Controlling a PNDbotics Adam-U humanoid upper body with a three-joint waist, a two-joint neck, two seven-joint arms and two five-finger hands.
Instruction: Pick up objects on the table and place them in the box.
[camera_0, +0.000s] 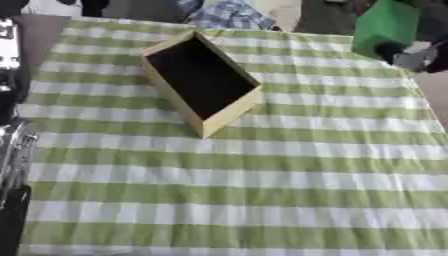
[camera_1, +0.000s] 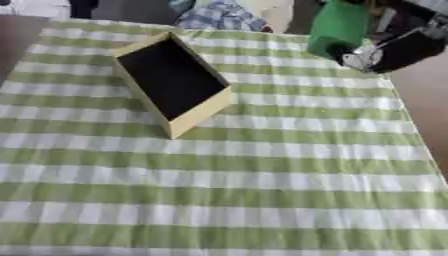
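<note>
**Green object in transit, box unfilled**

While the right robot hand (camera_1: 398, 50) grips a green object (camera_1: 339, 25) at upper right of frame, the wooden box (camera_0: 229, 113) sits upper left on the checked bench (camera_0: 262, 190), interior dark, apparently empty. Placement remains outstanding. Left robot hand only partly seen.

1. The tablecloth (camera_0: 262, 190) has a check pattern of light green and white stripes over nearly the whole frame.
2. The box (camera_0: 229, 114), upper left of centre, has pale tan walls and a black inside.
3. The object (camera_1: 339, 25) in the upper right is plain bright green.
4. The right hand (camera_1: 398, 50), upper right, is black with silver parts.
</note>
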